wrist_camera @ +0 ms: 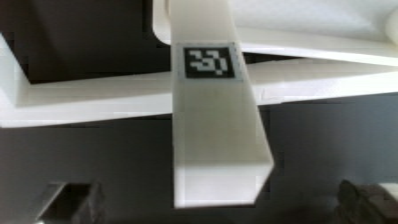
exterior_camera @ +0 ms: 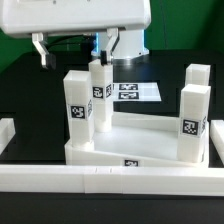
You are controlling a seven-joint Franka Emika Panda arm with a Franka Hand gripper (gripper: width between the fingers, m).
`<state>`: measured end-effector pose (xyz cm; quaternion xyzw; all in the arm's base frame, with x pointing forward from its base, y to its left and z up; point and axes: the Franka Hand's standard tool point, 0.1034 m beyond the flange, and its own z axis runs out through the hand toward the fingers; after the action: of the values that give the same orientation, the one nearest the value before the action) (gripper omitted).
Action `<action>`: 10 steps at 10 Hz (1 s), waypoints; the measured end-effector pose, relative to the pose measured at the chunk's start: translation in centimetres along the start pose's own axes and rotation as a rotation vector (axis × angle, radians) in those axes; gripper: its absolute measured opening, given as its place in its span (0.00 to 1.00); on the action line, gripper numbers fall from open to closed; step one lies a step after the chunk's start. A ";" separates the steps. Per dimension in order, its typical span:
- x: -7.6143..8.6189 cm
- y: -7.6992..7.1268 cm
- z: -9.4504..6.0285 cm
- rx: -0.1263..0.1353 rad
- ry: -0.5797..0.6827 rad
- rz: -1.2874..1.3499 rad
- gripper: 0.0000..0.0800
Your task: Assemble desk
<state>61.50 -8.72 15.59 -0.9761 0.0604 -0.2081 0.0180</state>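
Note:
The desk's white tray-like panel [exterior_camera: 120, 148] lies upside down with several white tagged block legs standing on its corners. One leg [exterior_camera: 98, 88] stands at the far corner toward the exterior view's left, and my gripper [exterior_camera: 104, 50] hangs by the near left leg's top. In the wrist view the near left leg [wrist_camera: 217, 120] runs up between my fingers [wrist_camera: 64, 202], with its tag facing the camera. The jaws stand wide apart, clear of the leg on both sides, so the gripper is open and empty. Other legs stand on the right [exterior_camera: 192, 124].
The marker board [exterior_camera: 136, 90] lies flat on the black table behind the desk. Long white border rails run along the front [exterior_camera: 100, 180] and at both sides [exterior_camera: 215, 140]. The panel's rim [wrist_camera: 107, 95] shows beside the leg's far end in the wrist view.

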 end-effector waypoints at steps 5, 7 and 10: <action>-2.2 0.5 1.8 0.037 -0.154 0.057 0.81; -2.2 0.6 2.3 0.057 -0.275 0.076 0.81; -2.6 -0.4 2.8 0.093 -0.452 0.083 0.81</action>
<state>60.33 -7.98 12.04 -0.9926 0.0854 0.0143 0.0847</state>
